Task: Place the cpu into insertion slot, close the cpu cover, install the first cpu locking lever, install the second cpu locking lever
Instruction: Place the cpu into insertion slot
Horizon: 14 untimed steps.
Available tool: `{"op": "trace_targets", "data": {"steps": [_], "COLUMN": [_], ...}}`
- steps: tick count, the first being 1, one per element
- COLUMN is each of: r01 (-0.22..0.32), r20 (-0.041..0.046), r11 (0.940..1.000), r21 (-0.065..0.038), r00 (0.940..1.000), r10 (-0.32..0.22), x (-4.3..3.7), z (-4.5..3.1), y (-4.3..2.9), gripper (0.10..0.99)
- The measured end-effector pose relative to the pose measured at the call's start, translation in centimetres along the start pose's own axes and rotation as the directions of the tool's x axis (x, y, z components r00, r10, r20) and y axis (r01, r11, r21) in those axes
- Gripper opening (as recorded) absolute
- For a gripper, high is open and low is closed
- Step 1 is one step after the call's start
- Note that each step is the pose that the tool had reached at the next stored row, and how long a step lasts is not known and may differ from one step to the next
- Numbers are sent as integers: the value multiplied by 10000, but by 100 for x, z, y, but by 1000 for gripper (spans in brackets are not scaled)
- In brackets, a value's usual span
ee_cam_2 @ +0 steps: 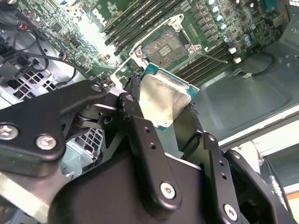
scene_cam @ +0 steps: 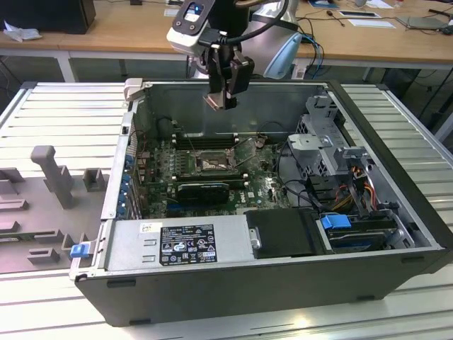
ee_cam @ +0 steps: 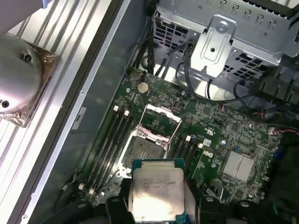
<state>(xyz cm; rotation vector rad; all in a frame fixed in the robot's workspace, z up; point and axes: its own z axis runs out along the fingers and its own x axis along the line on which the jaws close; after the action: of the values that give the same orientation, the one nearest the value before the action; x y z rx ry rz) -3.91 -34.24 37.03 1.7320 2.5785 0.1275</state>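
we see the hand (scene_cam: 221,101) clamped on the cpu (ee_cam: 156,189) by opposite edges, metal face toward the wrist, high above the open case (scene_cam: 212,283), insertion slot (ee_cam: 142,150) bare, cpu cover (ee_cam: 161,122) raised

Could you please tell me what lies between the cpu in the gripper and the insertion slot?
Nothing: in the exterior view only open air separates the cpu, held in the gripper, from the insertion slot.
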Motion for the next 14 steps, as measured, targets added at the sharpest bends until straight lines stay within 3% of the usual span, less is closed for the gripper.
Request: {"op": "trace_targets", "data": {"steps": [6,14], "r01": [-631,-1657], "r20": [53,140], "r11": [9980,9862], "r21": [-14,-43], "r00": [9980,9861], "r10": [631,1658], "x": [0,0], "z": [3,6], "y": [0,-1], "gripper": [529,529]}}
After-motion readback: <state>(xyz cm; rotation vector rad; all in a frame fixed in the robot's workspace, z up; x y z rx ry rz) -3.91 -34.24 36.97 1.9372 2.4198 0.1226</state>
